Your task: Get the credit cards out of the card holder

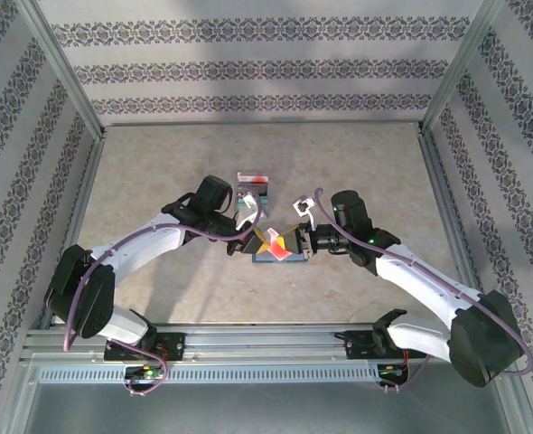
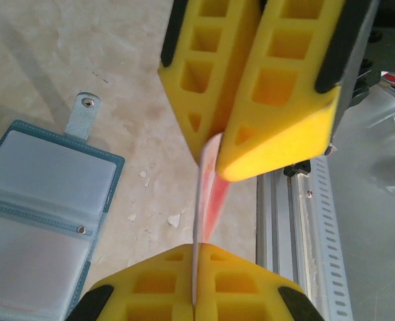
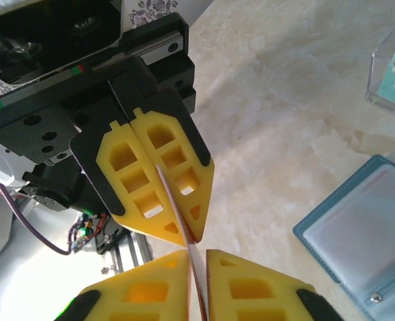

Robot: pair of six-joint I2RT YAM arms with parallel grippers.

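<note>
On the beige marbled tabletop (image 1: 158,181) the slate-blue soft card holder (image 1: 280,257) lies open, and near it the left pincer (image 2: 194,297) is clenched on a thin red-and-white plastic credit card (image 2: 209,190), whose other end sits between the right pincer (image 3: 197,287) fingers, their grip impossible to tell.

Lab test booth, aluminium frame (image 1: 266,344), patterned walls (image 1: 248,72)

Fixed camera overlooks from behind; close wrist cameras share one card (image 2: 209,194).
</note>
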